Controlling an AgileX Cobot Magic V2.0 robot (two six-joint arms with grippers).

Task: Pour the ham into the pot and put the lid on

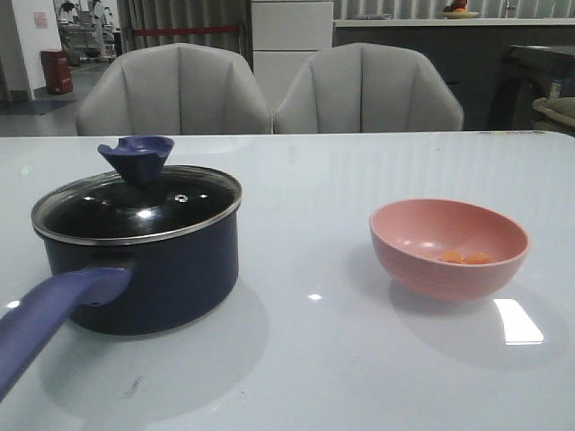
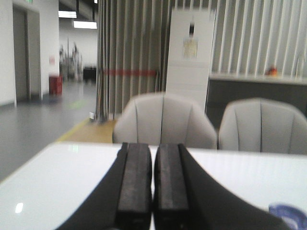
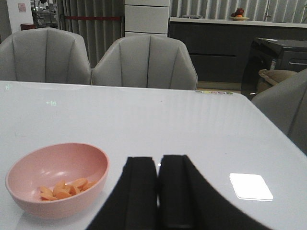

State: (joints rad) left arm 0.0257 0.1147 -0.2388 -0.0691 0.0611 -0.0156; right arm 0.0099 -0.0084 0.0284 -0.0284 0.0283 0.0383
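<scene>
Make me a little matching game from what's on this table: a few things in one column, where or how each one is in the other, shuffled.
Things:
1. ham
2. lid
3. pot
4. left gripper

States:
A. resting on top of the pot
B. shut, holding nothing
C. lying in the pink bowl
D. standing on the table, handle toward the camera in the front view

Pairs: 1-C, 2-A, 3-D, 4-B

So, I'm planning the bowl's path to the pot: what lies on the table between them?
Nothing. In the front view the stretch of table between the pot and the pink bowl is bare, showing only light reflections.
</scene>
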